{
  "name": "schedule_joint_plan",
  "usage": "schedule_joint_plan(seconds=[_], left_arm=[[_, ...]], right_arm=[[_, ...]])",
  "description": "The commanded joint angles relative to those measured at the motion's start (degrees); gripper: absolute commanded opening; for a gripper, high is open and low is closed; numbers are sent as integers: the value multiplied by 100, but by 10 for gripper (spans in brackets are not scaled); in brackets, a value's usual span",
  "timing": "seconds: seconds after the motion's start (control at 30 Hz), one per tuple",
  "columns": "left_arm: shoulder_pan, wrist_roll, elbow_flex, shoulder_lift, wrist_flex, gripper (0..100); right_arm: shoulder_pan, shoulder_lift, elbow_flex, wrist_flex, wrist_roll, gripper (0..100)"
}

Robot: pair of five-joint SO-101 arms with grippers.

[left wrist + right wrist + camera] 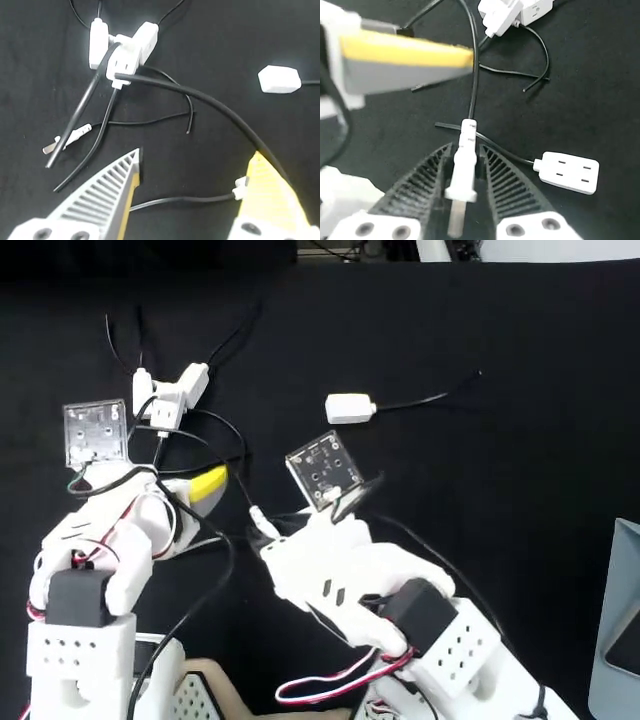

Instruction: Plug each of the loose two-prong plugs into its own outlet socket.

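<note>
R wrist view shows what high view can't: R gripper clenched on plug, prongs toward cam, and slots on outlet far-right of it. L gripper released, angled low over cords, near side of socket cluster. 2nd plug lies loose.

plug white | outlet socket white | cord black | tablecloth black | left hand yellow, grey

Black cloth across the whole surface. Grey-blue box at the high view's right edge, tan panel at its bottom edge.
</note>
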Motion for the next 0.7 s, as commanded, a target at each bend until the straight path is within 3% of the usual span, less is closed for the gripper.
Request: schedule_joint_plan(seconds=[0.0, 0.27, 0.67], left_arm=[[31, 167, -444, -53, -53, 335], [892, 220, -479, -53, -35, 335], [101, -193, -1015, -536, 1020, 335]], right_arm=[[-79, -31, 75, -193, 97, 13], [-88, -31, 365, -492, 97, 13], [220, -84, 251, -1037, -141, 11]])
